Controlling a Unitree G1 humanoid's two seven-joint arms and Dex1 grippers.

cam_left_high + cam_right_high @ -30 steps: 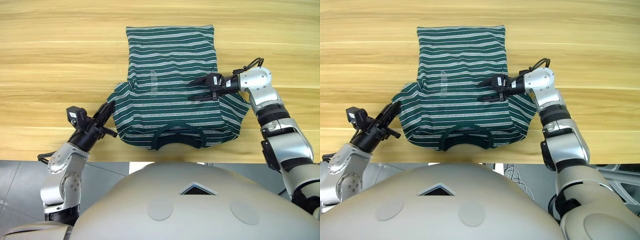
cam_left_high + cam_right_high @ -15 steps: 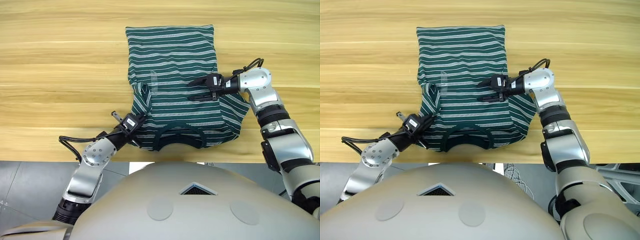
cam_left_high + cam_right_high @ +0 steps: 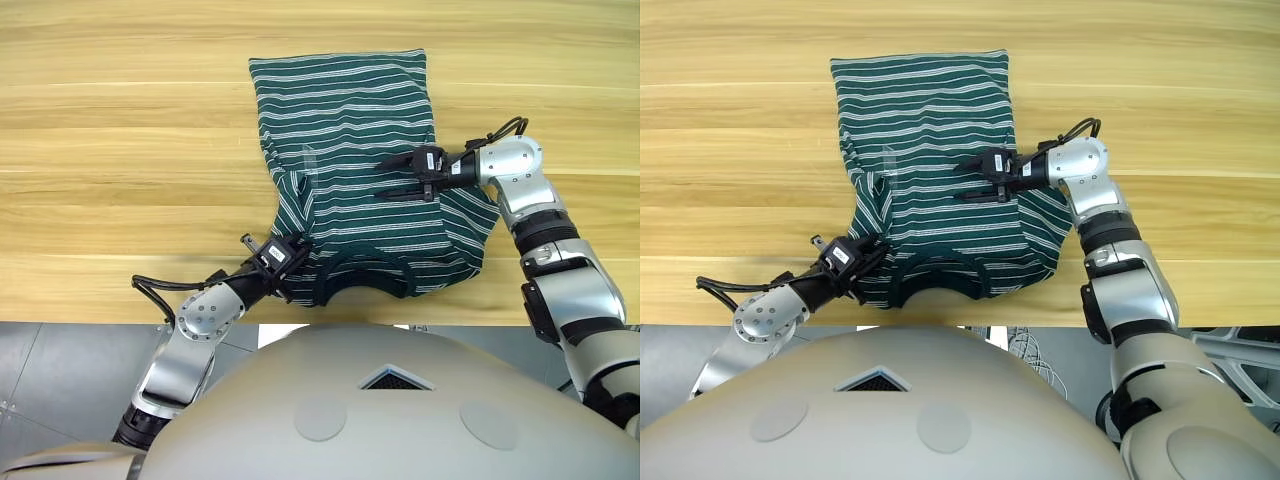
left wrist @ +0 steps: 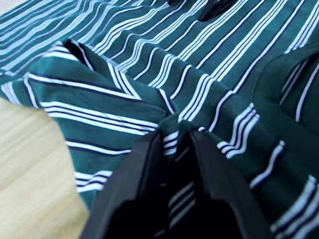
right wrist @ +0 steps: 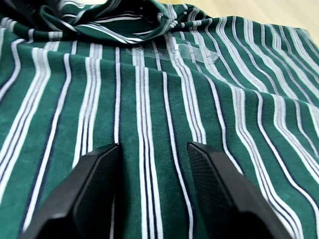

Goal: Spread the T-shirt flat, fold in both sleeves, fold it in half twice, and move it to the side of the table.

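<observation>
Green knit T-shirt (image 3: 350,120), white-striped, lies collar-nearest on the pale wood-grain counter (image 3: 120,120), its left sleeve (image 3: 292,205) creased inward; left claw (image 4: 173,137), arm low at the near edge, is pinched narrow on a cloth ridge, plain in the wrist view; right claw (image 3: 388,180), forearm level, spreads wide over mid-shirt, apparently touching.

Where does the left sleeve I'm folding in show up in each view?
Left eye view: left sleeve folded onto the T-shirt's left side, ahead of the left gripper.
Right eye view: same place, left of the neckline.
Left wrist view: the creased flap pinched in the jaws.
Right wrist view: the bunched fold at the T-shirt's far side.
Shared landmark: the right gripper, jaws open, on the T-shirt's middle.
</observation>
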